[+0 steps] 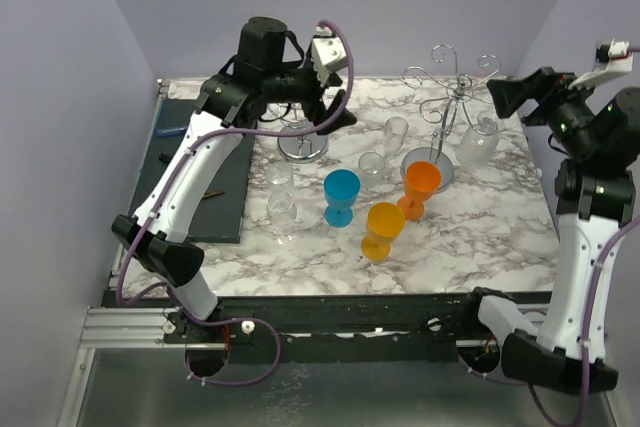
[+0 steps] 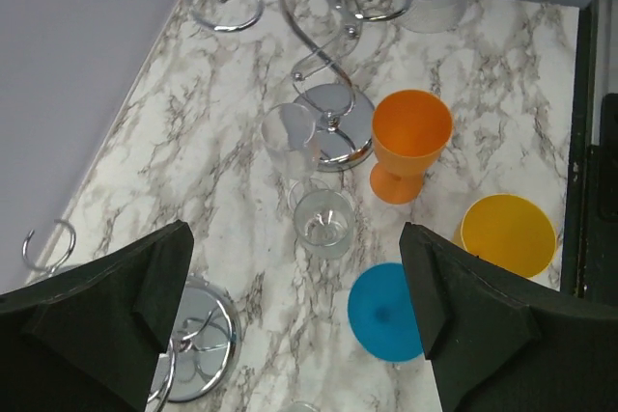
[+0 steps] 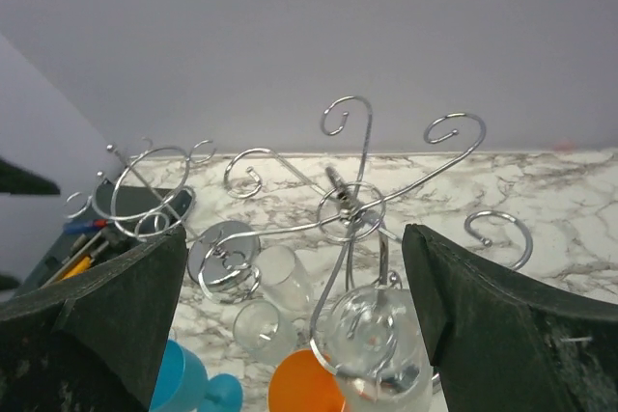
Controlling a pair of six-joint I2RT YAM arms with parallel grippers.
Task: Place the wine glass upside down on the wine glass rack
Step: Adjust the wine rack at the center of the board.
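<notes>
The left arm (image 1: 190, 172) rises from its near-left base, bends at the elbow and reaches over the far left of the table (image 1: 480, 242). The left gripper (image 1: 335, 99) hangs above a small chrome stand (image 1: 303, 145), its fingers (image 2: 116, 325) spread wide and holding nothing. The right arm (image 1: 585, 217) stands folded upright at the right edge, wrist turned left. The right gripper (image 1: 505, 97) is raised and faces the wine glass rack (image 1: 452, 87), fingers (image 3: 502, 335) spread wide and touching nothing. The wine glass (image 1: 477, 144) hangs upside down from the rack's right side, near that gripper.
</notes>
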